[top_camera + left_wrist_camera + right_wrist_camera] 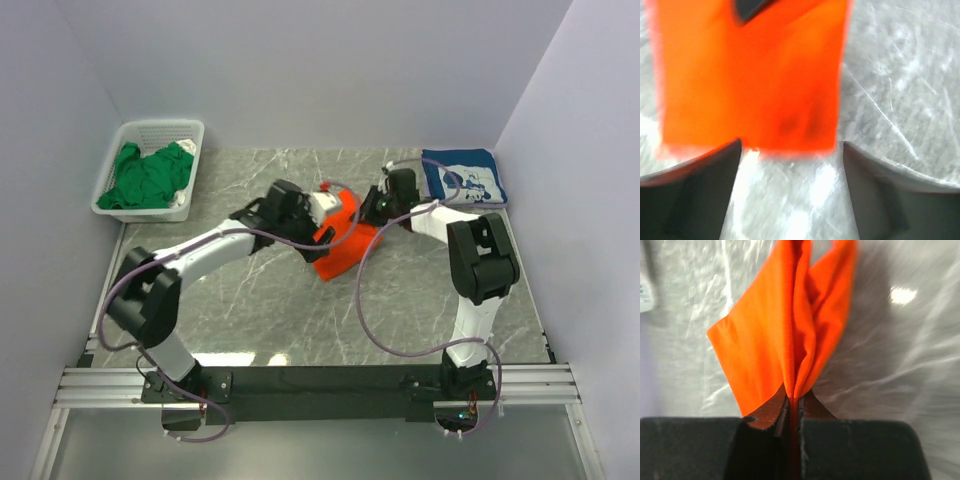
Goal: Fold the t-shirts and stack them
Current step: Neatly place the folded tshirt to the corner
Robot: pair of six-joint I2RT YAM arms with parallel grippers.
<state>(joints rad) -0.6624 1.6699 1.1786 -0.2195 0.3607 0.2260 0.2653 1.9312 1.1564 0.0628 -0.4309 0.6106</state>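
The bright orange t-shirt [340, 248] lies bunched in the middle of the table. My right gripper [370, 214] is shut on a fold of it; in the right wrist view the orange cloth [785, 335] rises pinched out of the closed jaws [795, 402]. My left gripper [330, 222] is open at the shirt's left side; in the left wrist view its fingers [700, 190] stand wide apart just short of the orange cloth's edge [750, 85], with bare table between them. The navy blue t-shirt with white print [462, 175] lies folded at the back right. The green t-shirt [150, 175] is crumpled in the basket.
The white lattice basket [170, 130] stands at the back left against the wall. Grey walls close in the table at the back and on both sides. Purple cables loop from both arms over the marble tabletop [260, 310].
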